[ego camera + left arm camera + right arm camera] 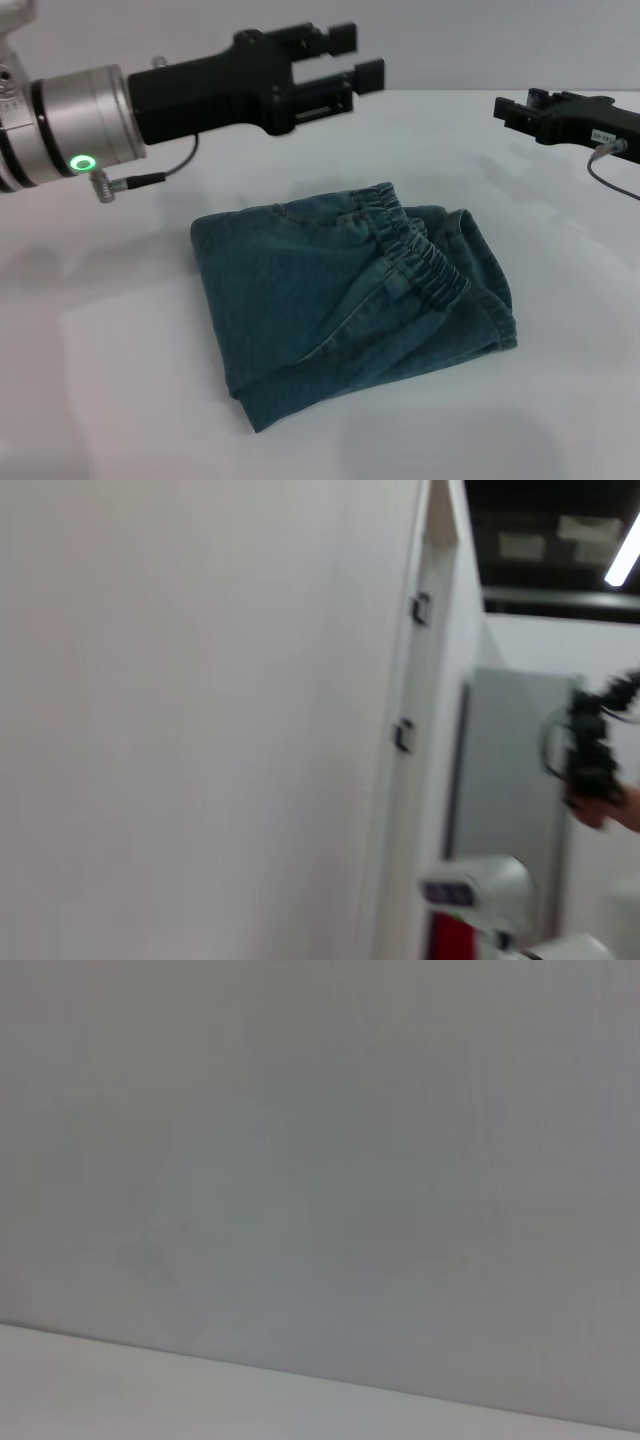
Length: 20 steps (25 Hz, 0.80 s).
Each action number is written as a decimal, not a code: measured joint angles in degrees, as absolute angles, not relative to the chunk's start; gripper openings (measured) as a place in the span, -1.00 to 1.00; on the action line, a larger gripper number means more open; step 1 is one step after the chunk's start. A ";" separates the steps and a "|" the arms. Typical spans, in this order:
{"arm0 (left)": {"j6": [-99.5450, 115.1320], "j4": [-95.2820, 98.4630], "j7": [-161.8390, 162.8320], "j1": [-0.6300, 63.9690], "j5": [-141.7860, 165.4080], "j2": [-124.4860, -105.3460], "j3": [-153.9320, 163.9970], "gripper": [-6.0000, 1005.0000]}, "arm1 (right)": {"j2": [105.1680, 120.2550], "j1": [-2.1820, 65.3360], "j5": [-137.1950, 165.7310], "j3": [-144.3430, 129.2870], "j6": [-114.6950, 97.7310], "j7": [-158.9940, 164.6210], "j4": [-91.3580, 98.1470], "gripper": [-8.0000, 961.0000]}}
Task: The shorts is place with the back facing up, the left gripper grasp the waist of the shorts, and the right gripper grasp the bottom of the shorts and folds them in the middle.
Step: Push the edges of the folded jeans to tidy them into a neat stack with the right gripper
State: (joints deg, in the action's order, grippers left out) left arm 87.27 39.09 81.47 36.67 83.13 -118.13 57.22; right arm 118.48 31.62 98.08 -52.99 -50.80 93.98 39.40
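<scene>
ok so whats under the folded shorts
The shorts lie folded on the white table, waistband on top. The lower layer is mostly covered; nothing else shows beneath.

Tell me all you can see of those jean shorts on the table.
The shorts are blue-green faded denim, folded into a rough square bundle lying flat on the white table. The ruffled elastic waist lies on top, running across the right part of the bundle. Seams and soft creases cross the upper layer; a folded edge runs along the near side. No print shows. Nothing touches them but the table: the left gripper and right gripper hang above, apart from them.
</scene>
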 joint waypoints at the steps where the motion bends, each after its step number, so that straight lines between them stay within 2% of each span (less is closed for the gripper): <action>1: 86.91 39.04 80.76 36.10 82.19 -118.12 56.85 -0.10 | 118.47 31.62 98.08 -52.99 -50.81 93.98 39.44 0.16; 7: 84.27 36.80 75.26 31.81 74.06 -118.14 54.47 0.36 | 118.50 31.75 98.08 -53.26 -53.55 93.70 41.22 0.16; 9: 83.31 33.57 70.71 28.14 66.22 -118.09 51.17 0.49 | 118.50 31.82 98.08 -53.36 -54.89 93.40 41.62 0.16; 14: 83.60 29.91 65.77 23.32 56.48 -118.03 47.55 0.71 | 118.19 33.01 98.09 -53.41 -68.98 90.87 44.77 0.16; 20: 83.94 29.18 63.90 20.19 52.73 -118.07 47.29 0.70 | 116.85 37.07 98.60 -54.22 -88.15 90.98 47.15 0.16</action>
State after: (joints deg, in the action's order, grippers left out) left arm 83.94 29.18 63.90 20.19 52.73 -118.07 47.29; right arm 116.85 37.07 98.60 -54.22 -88.15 90.98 47.15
